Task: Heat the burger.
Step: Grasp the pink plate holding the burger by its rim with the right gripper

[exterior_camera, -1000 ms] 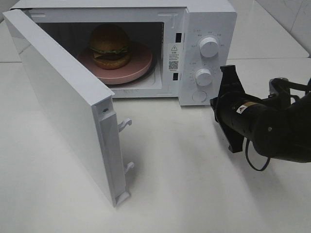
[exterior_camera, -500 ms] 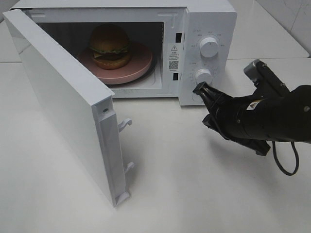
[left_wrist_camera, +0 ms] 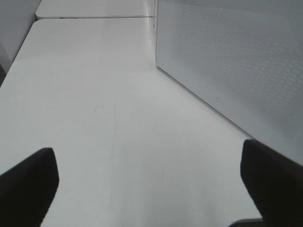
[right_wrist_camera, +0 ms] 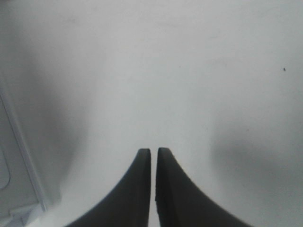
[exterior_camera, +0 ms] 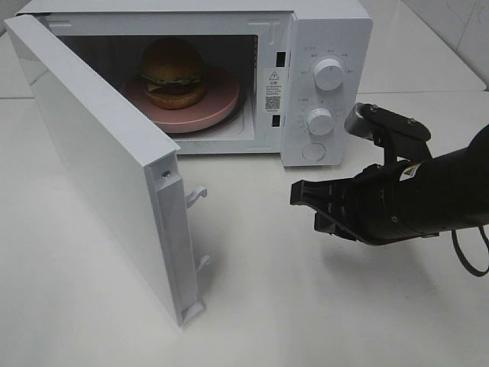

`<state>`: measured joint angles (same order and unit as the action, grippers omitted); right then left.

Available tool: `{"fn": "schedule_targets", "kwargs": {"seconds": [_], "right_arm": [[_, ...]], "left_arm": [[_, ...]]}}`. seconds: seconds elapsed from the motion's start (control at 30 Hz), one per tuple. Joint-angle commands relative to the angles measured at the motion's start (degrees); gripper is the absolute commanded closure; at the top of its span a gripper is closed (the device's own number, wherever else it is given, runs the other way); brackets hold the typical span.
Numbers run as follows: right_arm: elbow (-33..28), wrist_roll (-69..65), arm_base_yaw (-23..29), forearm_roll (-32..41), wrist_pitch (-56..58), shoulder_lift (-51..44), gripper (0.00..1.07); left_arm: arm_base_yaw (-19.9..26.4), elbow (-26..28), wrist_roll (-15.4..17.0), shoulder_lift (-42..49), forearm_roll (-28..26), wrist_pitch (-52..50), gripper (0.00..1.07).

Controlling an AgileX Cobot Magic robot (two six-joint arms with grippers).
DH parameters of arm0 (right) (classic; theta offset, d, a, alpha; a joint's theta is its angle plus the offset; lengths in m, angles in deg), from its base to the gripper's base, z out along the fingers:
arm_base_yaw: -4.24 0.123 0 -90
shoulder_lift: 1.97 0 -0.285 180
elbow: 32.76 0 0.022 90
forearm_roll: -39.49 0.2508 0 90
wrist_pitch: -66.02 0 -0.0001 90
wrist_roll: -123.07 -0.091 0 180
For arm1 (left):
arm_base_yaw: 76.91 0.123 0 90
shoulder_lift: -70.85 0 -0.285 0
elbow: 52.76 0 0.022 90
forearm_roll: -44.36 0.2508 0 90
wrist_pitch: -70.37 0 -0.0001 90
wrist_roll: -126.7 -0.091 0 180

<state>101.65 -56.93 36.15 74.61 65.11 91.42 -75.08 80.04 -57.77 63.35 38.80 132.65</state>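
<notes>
The burger [exterior_camera: 173, 73] is seen on the pink plate [exterior_camera: 223, 105] inside the microwave [exterior_camera: 328, 30], whose door [exterior_camera: 92, 153] is swung wide. The right hand [exterior_camera: 300, 196] is clenched on nothing, held low over the bench [exterior_camera: 267, 306]. The left hand [left_wrist_camera: 147, 151] is spread wide, empty.

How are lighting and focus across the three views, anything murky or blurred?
Exterior high: even, sharp light; the burger is readable inside the dimmer microwave. Left wrist: the left gripper is only dark, blurred corners. Right wrist: the shut right gripper is a silhouette; soft shadows on the table.
</notes>
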Motion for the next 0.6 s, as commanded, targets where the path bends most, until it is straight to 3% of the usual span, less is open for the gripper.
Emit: {"fn": "schedule_targets", "kwargs": {"seconds": [0.03, 0.27, 0.6], "right_arm": [[0.00, 4.87, 0.23, -1.15, 4.93, -1.72, 1.01], [0.74, 6.76, 0.23, -8.08, 16.10, -4.24, 1.01], [7.33, 6.25, 0.23, -21.20, 38.27, -6.65, 0.98]], "left_arm": [[0.11, -0.11, 0.17, 0.23, 0.11, -0.86, 0.08], [0.11, -0.11, 0.17, 0.23, 0.11, -0.86, 0.08], [0.11, -0.11, 0.17, 0.23, 0.11, -0.86, 0.08]]}}
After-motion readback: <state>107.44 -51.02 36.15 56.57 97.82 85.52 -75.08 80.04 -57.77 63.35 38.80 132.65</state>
